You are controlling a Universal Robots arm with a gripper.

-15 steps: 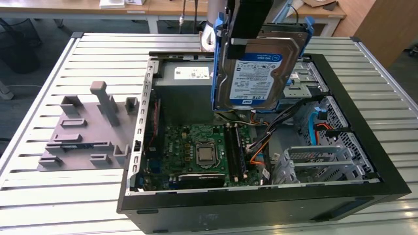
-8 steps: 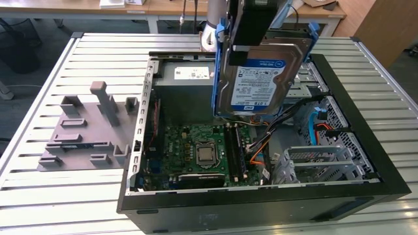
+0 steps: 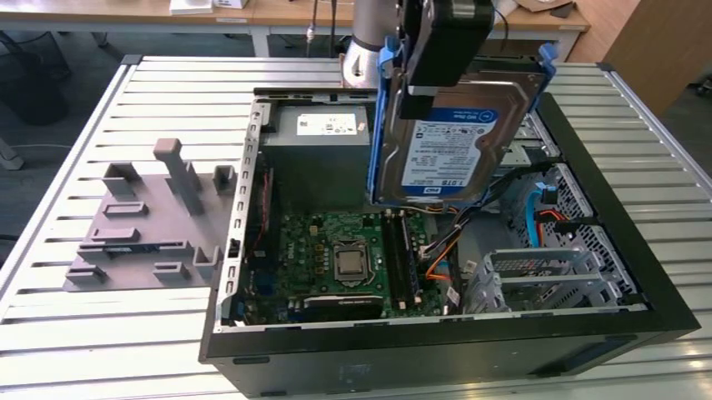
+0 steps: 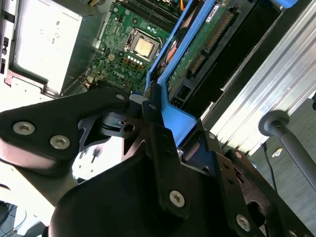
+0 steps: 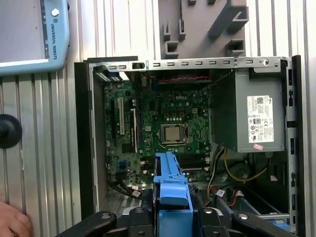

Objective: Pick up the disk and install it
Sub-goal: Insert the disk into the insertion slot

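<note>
the black claw [image 3: 428,93] is closed on one short end of the flat silver metal disk [image 3: 456,142] with its white-and-blue label. in the second wrist view its dark fingers [image 4: 154,129] sit on either side of the blue plastic rail end of the disk [image 4: 183,121], with no slack showing between them. the disk hangs on end below the claw, label towards the exterior camera, over the open black computer case [image 3: 445,352], to the exterior view's right of the grey metal power-supply box [image 3: 323,142] and above the green motherboard [image 3: 345,250]. it looks clear of everything in the case.

it should handle as a stiff, dense block, heavy for its bulk, with smooth faces that would slip under a light pinch. the bare circuit board and connector on its back, seen in the second wrist view, are the fragile parts (the rails and metal edges are the safer places to grip, and the plastic may give a little).

the silvery perforated drive cage [image 3: 556,268] stands at the exterior view's right, not covered by the disk. how high the disk's lower edge sits over the board cannot be judged. the grey plastic slotted fixture plate [image 3: 145,225] lies on the slatted metal desk [image 3: 112,333] beside the case. a hand [image 5: 11,223] is cut off at a corner of the first wrist view.
</note>
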